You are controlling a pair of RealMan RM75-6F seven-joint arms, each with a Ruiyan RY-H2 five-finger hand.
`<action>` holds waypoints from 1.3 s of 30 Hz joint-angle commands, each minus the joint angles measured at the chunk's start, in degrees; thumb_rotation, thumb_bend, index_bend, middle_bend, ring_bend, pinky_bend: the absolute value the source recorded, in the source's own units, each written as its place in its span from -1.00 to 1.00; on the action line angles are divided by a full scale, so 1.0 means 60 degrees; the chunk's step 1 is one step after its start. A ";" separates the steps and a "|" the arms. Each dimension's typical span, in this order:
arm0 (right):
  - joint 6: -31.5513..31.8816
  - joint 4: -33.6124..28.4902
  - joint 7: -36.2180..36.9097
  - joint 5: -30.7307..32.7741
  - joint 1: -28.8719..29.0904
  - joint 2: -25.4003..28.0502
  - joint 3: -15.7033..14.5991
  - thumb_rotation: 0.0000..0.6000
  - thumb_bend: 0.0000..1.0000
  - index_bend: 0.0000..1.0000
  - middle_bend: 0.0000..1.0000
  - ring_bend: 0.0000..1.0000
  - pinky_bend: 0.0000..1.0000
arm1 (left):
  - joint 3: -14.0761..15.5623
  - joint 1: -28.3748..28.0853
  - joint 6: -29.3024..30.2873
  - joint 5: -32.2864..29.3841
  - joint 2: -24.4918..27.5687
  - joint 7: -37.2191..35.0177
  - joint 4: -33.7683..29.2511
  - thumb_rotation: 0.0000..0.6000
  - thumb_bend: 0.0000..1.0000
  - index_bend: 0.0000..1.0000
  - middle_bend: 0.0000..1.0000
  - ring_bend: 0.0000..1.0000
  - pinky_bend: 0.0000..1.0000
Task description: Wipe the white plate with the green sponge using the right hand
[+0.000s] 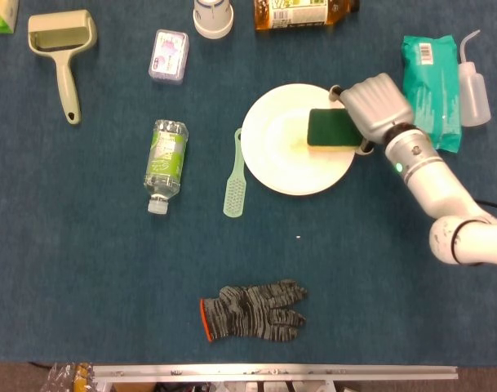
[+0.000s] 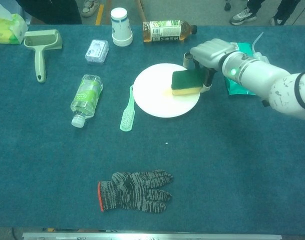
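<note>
The white plate (image 1: 289, 151) (image 2: 157, 100) lies flat on the blue cloth, right of centre. A green sponge (image 1: 330, 129) (image 2: 186, 82) with a yellow underside sits on the plate's right rim. My right hand (image 1: 380, 104) (image 2: 211, 52) grips the sponge from its right side, fingers wrapped over its far and near edges. A faint yellowish smear shows on the plate just left of the sponge. My left hand appears in neither view.
A light green brush (image 1: 234, 175) lies just left of the plate, a water bottle (image 1: 166, 163) further left. A green wipes pack (image 1: 430, 91) and squeeze bottle (image 1: 472, 77) lie right of the hand. A tea bottle (image 2: 168, 30) and cup (image 2: 120, 20) stand behind; a grey glove (image 1: 252, 312) lies in front.
</note>
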 commanded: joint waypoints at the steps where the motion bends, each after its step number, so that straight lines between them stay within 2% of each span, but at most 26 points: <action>1: 0.0179 -0.0231 0.0091 -0.0141 -0.0019 0.0112 0.0071 1.00 -0.91 -0.45 0.11 -0.04 -0.07 | -0.0002 -0.0013 0.0011 0.0016 -0.0001 0.0035 -0.0041 1.00 -0.60 -0.69 -0.95 -0.94 -0.46; 10: -0.0038 0.0099 0.0101 -0.0378 0.0241 -0.0386 0.0123 1.00 -0.91 -0.45 0.11 -0.04 -0.07 | -0.0005 0.0036 0.0013 -0.0019 0.0028 -0.0051 -0.0002 1.00 -0.59 -0.69 -0.95 -0.94 -0.46; 16: -0.0226 0.0312 -0.0019 -0.0295 0.0357 -0.0612 -0.0039 1.00 -0.91 -0.45 0.11 -0.04 -0.07 | -0.0025 0.0078 0.0000 -0.0068 0.0013 -0.0192 0.0127 1.00 -0.60 -0.69 -0.94 -0.94 -0.46; 30: 0.0566 -0.0591 -0.0663 0.0409 0.0168 0.0255 -0.0475 1.00 -0.90 -0.45 0.11 -0.04 -0.07 | -0.0012 0.0016 0.0025 0.0033 -0.0006 -0.0091 0.0048 1.00 -0.60 -0.69 -0.94 -0.94 -0.46; 34: 0.0829 -0.0882 -0.0609 0.0317 0.0111 0.0435 -0.0379 1.00 -0.90 -0.45 0.11 -0.04 -0.07 | -0.0013 -0.0009 0.0005 0.0037 -0.0001 -0.0008 -0.0032 1.00 -0.60 -0.69 -0.94 -0.94 -0.46; 39: 0.0799 -0.0764 -0.0457 -0.0076 0.0173 0.0209 -0.0213 1.00 -0.90 -0.45 0.11 -0.04 -0.07 | 0.0005 0.0011 0.0028 0.0049 0.0007 0.0001 -0.0057 1.00 -0.60 -0.69 -0.94 -0.94 -0.46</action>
